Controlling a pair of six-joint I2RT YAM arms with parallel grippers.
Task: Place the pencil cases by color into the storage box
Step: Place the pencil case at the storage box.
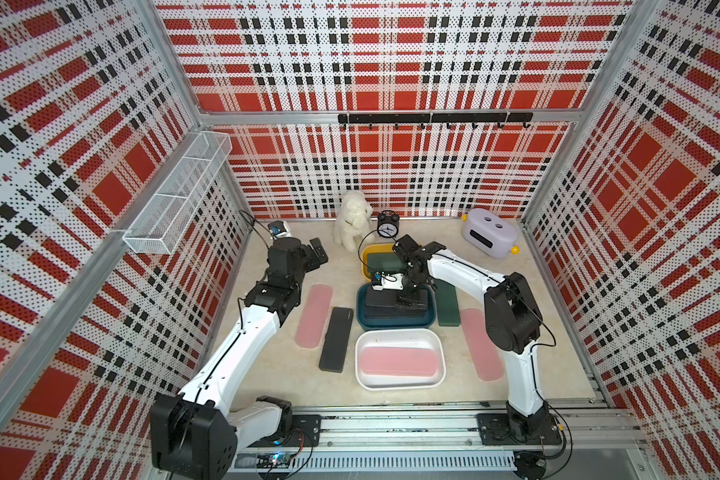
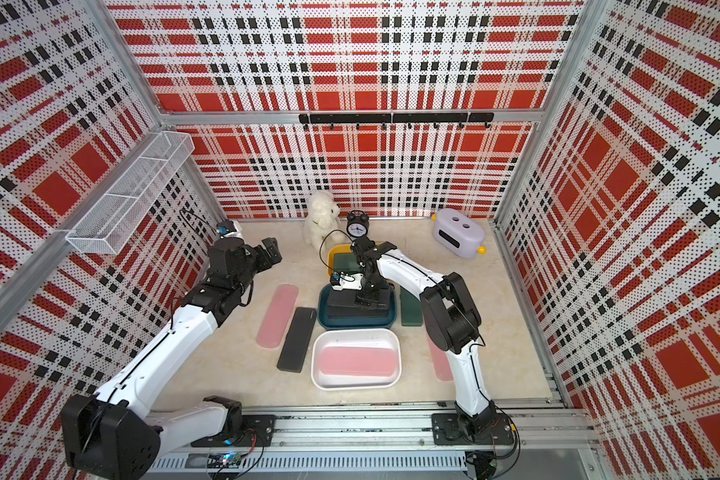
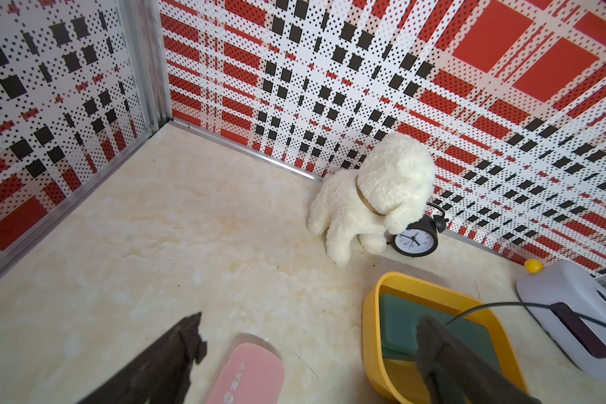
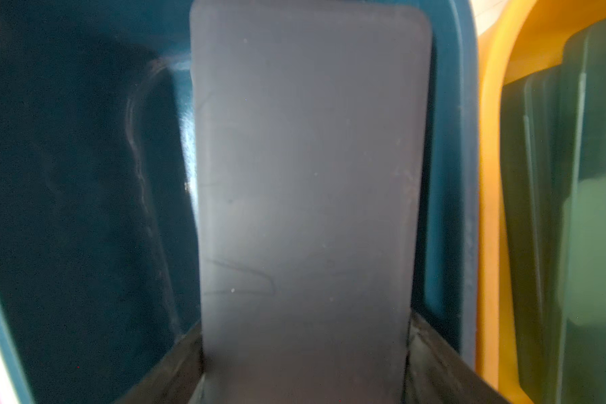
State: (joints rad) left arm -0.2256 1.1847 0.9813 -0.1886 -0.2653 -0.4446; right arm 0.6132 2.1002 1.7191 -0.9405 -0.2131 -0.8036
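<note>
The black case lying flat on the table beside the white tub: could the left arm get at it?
Probably yes. The black case lies uncovered on that arm's side, and the left gripper is open and empty; only a pink case sits alongside.

**Colours on the table**

We are seeing a black case [image 4: 305, 175] in a teal tub [image 1: 361, 309], a dark green case [image 1: 381, 262] in a yellow tub [image 1: 365, 259], a pink case [image 1: 398, 360] in a white tub [image 1: 362, 353], and walls [image 1: 391, 62] showing red, black and white plaid.
</note>
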